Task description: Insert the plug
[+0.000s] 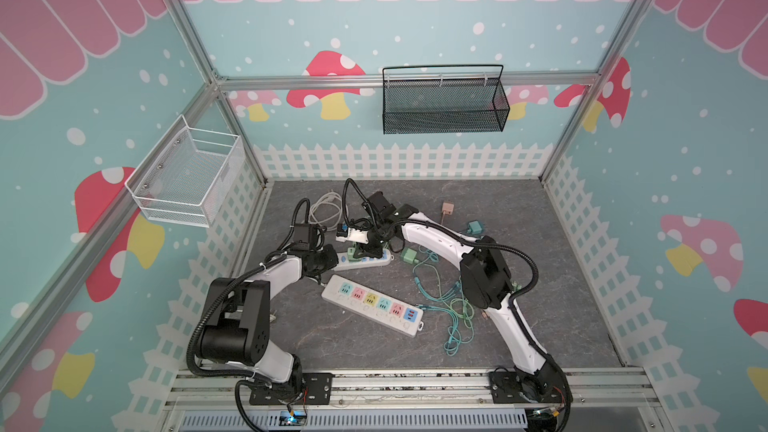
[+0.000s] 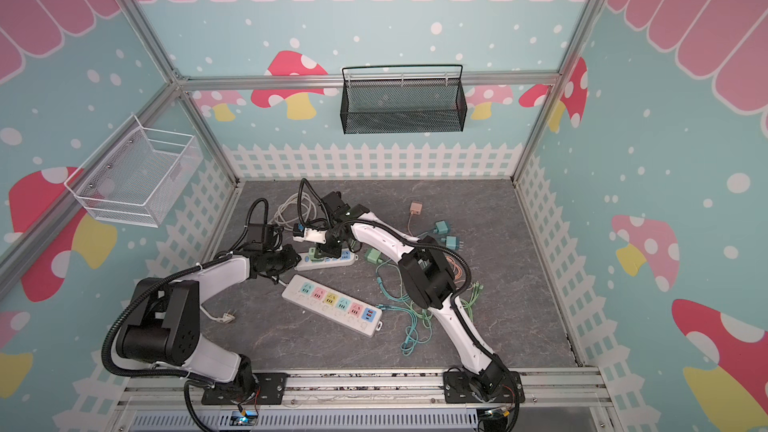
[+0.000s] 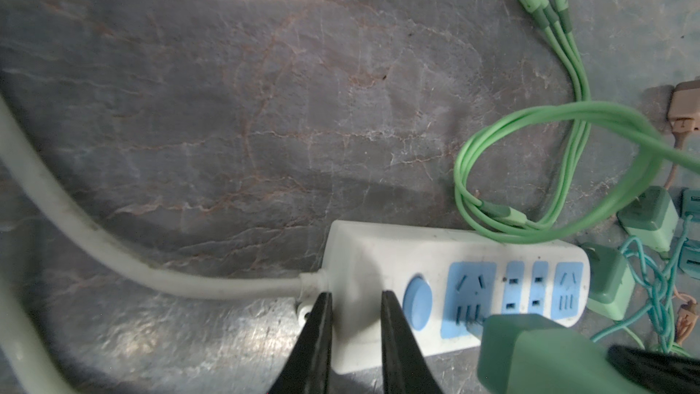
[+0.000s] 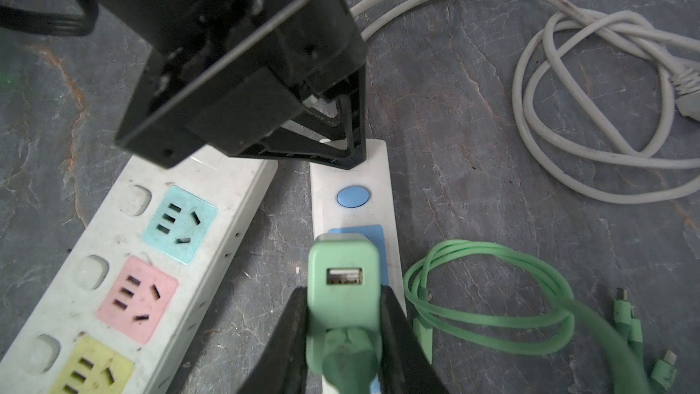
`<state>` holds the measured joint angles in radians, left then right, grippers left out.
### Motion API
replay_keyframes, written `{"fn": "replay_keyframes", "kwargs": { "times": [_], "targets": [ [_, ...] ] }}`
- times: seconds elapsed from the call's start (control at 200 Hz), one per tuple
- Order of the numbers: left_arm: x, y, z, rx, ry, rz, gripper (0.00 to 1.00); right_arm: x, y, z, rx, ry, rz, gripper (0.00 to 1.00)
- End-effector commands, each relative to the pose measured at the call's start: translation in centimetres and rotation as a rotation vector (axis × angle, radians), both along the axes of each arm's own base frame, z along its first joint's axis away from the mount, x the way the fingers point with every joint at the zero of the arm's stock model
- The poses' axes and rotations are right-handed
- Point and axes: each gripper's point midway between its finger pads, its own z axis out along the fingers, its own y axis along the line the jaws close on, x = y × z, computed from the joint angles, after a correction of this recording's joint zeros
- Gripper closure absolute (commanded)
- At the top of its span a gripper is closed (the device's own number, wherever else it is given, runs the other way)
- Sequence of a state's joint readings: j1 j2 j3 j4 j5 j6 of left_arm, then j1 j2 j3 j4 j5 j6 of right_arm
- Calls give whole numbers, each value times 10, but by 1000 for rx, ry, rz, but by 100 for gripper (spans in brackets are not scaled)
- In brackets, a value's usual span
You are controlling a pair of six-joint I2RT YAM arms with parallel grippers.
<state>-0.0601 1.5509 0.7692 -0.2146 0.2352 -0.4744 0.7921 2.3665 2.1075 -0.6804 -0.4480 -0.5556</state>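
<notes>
Right, nearest the arm bases: long pastel strip [image 1: 372, 305] lies idle on the bench [image 1: 573, 305], nothing plugged in.

Just behind it is the small white strip [image 3: 378, 252], which looks like the target. Left claw [image 3: 358, 308] is closed down on its cord end, pinning it. Right claw [image 4: 344, 297] is clamped on the green plug [image 4: 342, 259], USB port facing the wrist camera.

The plug sits over the first blue socket [image 3: 469, 289], next to the round switch [image 4: 353, 196]. In the left wrist view the body looks tilted, prongs at the slots, not seated. So my read: align-and-insert step.

Next move calls for squaring the plug to the socket face, then pressing straight in while the left claw stops the strip sliding. Green cable [image 3: 560, 116] lies beside the strip, clear of the socket.

Far side: coiled white cord [image 1: 328, 211] and tan adapter [image 1: 447, 207], not involved.
</notes>
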Motion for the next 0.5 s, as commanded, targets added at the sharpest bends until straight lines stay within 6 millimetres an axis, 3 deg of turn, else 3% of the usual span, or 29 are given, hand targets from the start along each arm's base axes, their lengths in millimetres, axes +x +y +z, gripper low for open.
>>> {"fn": "replay_keyframes", "kwargs": {
  "times": [0.0,0.495],
  "targets": [
    [-2,0,-7,8,26,-19,79,-3,2,-21,-30,1,41,95],
    [-3,0,-9,10,31,-21,79,-6,4,-29,-31,13,60,95]
  ]
}}
